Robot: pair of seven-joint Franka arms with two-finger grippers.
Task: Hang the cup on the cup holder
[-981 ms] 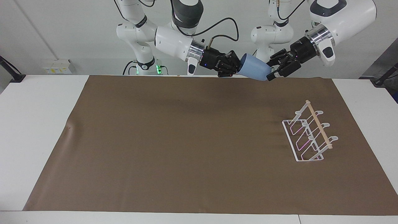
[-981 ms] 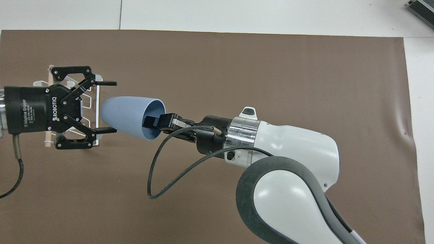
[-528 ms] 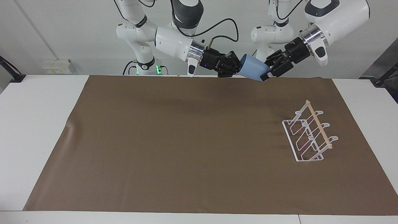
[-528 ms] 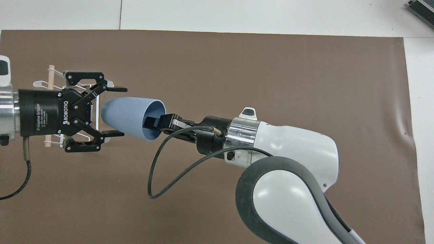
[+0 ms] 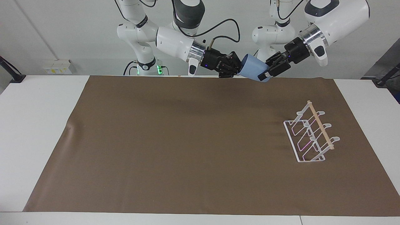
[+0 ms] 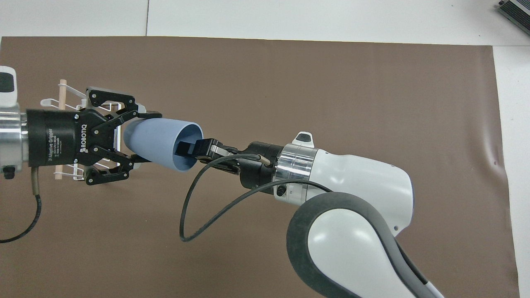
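Note:
The light-blue cup (image 5: 253, 71) is held up in the air on its side, high over the mat. My right gripper (image 5: 240, 69) is shut on its rim, one finger inside the mouth (image 6: 186, 149). My left gripper (image 5: 265, 73) comes from the other end, and its fingers (image 6: 151, 114) lie against both sides of the cup's base (image 6: 159, 140). The white wire cup holder (image 5: 312, 134) with its wooden dowel stands on the mat toward the left arm's end. In the overhead view it (image 6: 62, 89) is mostly covered by the left gripper (image 6: 143, 136).
A brown mat (image 5: 187, 140) covers most of the white table (image 5: 37, 125). The right arm's forearm and black cable (image 6: 194, 215) hang over the middle of the mat in the overhead view.
The left gripper has moved in toward the cup's base and its fingers have closed from wide open onto the cup. The right gripper and the cup have stayed nearly still.

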